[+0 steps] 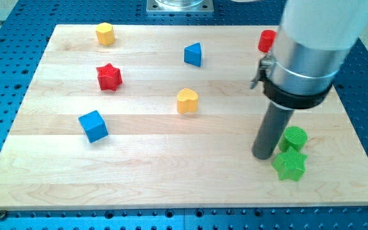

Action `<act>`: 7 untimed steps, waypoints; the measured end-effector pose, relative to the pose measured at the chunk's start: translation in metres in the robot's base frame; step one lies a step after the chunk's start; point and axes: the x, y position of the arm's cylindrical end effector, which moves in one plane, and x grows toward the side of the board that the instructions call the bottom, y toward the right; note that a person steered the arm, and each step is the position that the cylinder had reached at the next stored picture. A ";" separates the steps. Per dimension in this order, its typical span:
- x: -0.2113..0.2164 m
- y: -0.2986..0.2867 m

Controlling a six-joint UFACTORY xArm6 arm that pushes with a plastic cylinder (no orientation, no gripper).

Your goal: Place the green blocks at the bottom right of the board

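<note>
A green cylinder (294, 138) and a green star (289, 165) sit close together at the board's lower right, the star just below the cylinder. My tip (263, 155) rests on the board right beside them on their left, close to or touching both. The arm's white and grey body hangs above it at the view's upper right.
On the wooden board (171, 179) there are a blue cube (93, 125), a red star (109, 76), a yellow hexagonal block (105, 33), a blue triangle (193, 54), a yellow heart (187, 101) and a red block (267, 40) partly hidden by the arm.
</note>
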 end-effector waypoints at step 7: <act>0.030 -0.010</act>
